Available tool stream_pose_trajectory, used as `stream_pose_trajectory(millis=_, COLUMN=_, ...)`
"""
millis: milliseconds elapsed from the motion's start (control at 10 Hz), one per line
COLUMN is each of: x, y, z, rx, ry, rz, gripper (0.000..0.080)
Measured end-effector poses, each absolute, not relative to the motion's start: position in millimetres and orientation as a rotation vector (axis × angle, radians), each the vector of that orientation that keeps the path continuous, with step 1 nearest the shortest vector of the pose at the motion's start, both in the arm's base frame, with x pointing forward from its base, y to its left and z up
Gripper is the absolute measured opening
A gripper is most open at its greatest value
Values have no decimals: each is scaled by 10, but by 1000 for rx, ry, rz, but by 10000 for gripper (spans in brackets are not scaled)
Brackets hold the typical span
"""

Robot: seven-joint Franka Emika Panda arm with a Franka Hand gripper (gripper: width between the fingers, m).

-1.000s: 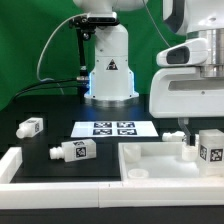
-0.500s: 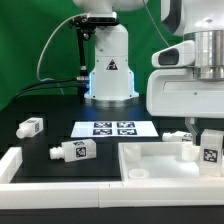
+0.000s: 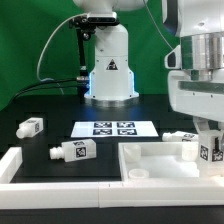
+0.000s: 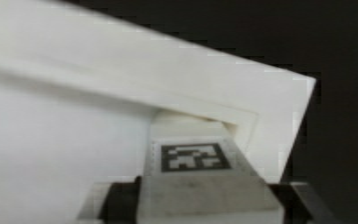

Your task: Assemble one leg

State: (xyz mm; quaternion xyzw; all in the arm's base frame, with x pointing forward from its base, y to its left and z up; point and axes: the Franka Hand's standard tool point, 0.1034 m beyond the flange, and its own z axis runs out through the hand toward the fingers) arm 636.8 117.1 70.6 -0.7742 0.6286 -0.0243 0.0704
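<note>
My gripper (image 3: 208, 138) is at the exterior view's right, down over a white leg (image 3: 209, 151) that stands upright at the near right corner of the white tray-like tabletop (image 3: 150, 168). In the wrist view the tagged leg (image 4: 195, 160) fills the gap between my dark fingers (image 4: 123, 203), and my gripper (image 4: 202, 208) is shut on it. The tabletop's corner (image 4: 140, 90) lies below it. Two more legs (image 3: 32, 126) (image 3: 72, 151) lie on the table at the exterior view's left. Another leg (image 3: 181, 137) lies behind the tabletop.
The marker board (image 3: 115, 128) lies mid-table before the robot's base (image 3: 110, 75). A white raised border (image 3: 20, 165) runs along the table's front and left. A green backdrop stands behind.
My gripper has turned and closed on the upright leg. The leg and the other parts have stayed in place.
</note>
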Motion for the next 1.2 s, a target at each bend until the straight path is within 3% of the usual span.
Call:
stream_pose_trajectory(millis=300, x=6377, y=1170, z=701, rx=-2147, ry=2062, rz=-46, gripper=290)
stream_pose_trajectory(millis=400, x=6373, y=1154, z=695, rx=-2281, ry=1919, rz=-61, gripper=381)
stream_pose_trajectory(millis=500, x=6372, y=1127, z=690, rx=-2431, ry=1733, rz=-79, gripper=572)
stream_pose_trajectory(millis=600, x=6376, y=1109, z=695, rx=-2572, ry=1525, rz=-98, gripper=572)
stream_pose_trajectory(millis=700, x=6381, y=1091, z=709, rx=-2709, ry=1276, rz=-116, gripper=633)
stream_pose_trajectory(millis=1200, x=6343, y=1113, z=713, rx=-2898, ry=833, rz=-219, gripper=649)
